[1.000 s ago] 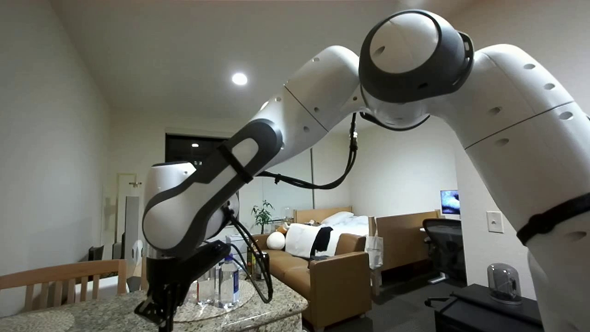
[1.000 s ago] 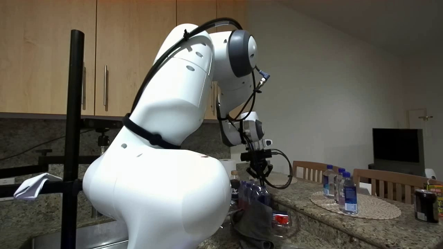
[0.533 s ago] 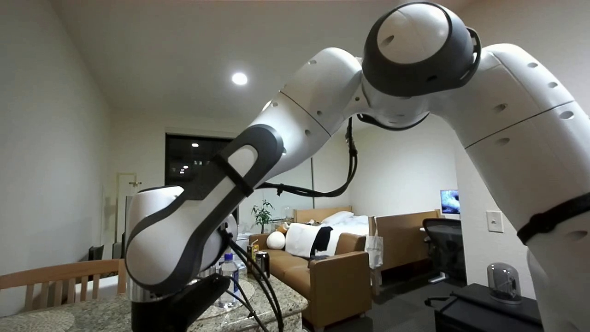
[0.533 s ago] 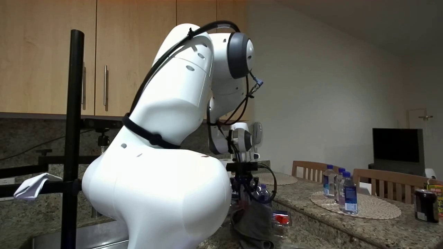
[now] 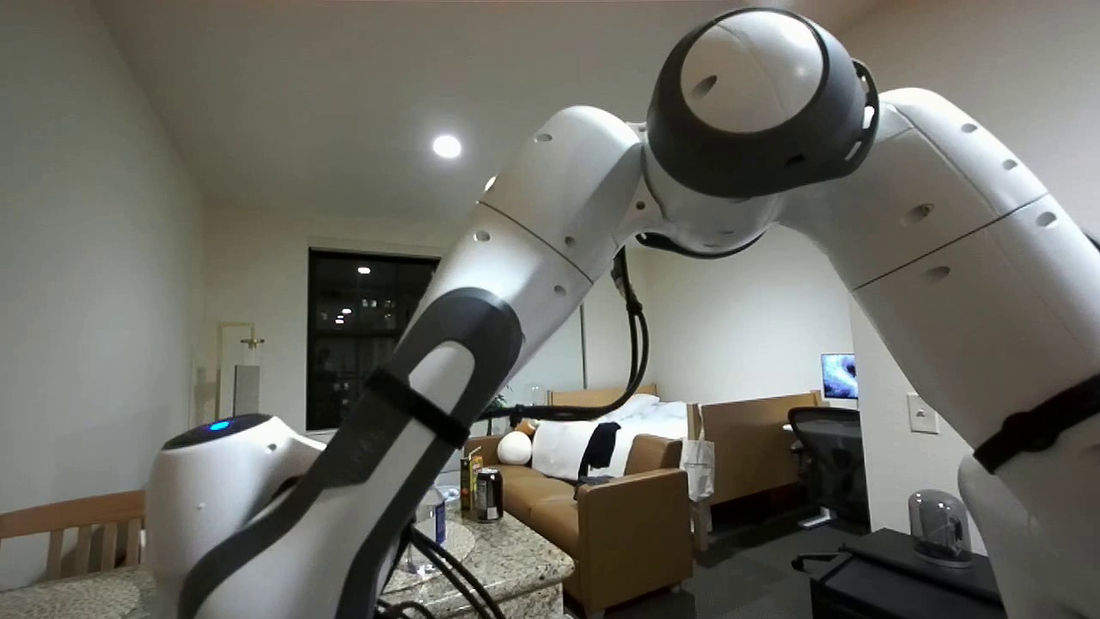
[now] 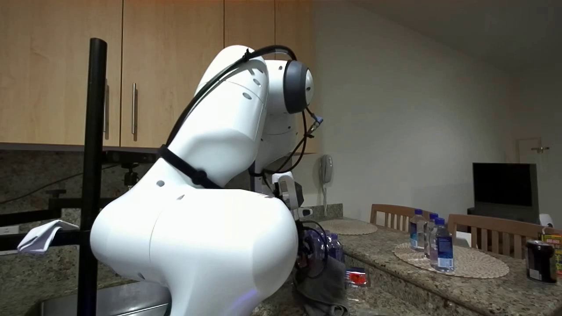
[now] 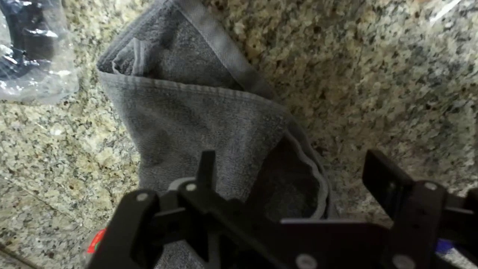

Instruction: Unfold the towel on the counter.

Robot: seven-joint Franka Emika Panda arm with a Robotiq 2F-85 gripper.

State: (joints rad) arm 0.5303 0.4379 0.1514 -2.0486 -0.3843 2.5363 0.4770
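1. The grey towel (image 7: pixel 201 123) lay folded and floppy on the counter (image 7: pixel 354 93), at about ten o'clock from the middle of your gripper (image 7: pixel 293 168) in the wrist view.
2. It looked light, soft and fuzzy. It likely wouldn't break or slip, but it could droop and bunch up.
3. The loose wavy edge (image 7: pixel 322 190) by the dark gap seemed good to pinch. It showed between your fingers (image 7: pixel 206 170); you couldn't tell how far below.
4. Those fingers stood wide apart, holding nothing.
5. The counter was hard, speckled stone.
6. Shiny, crinkly clear plastic (image 7: pixel 48 89) lay near the towel's ten o'clock.
7. In an exterior view, smooth bottles (image 6: pixel 444 245) stood on a round woven mat (image 6: pixel 478 265), between two and three o'clock from the towel.
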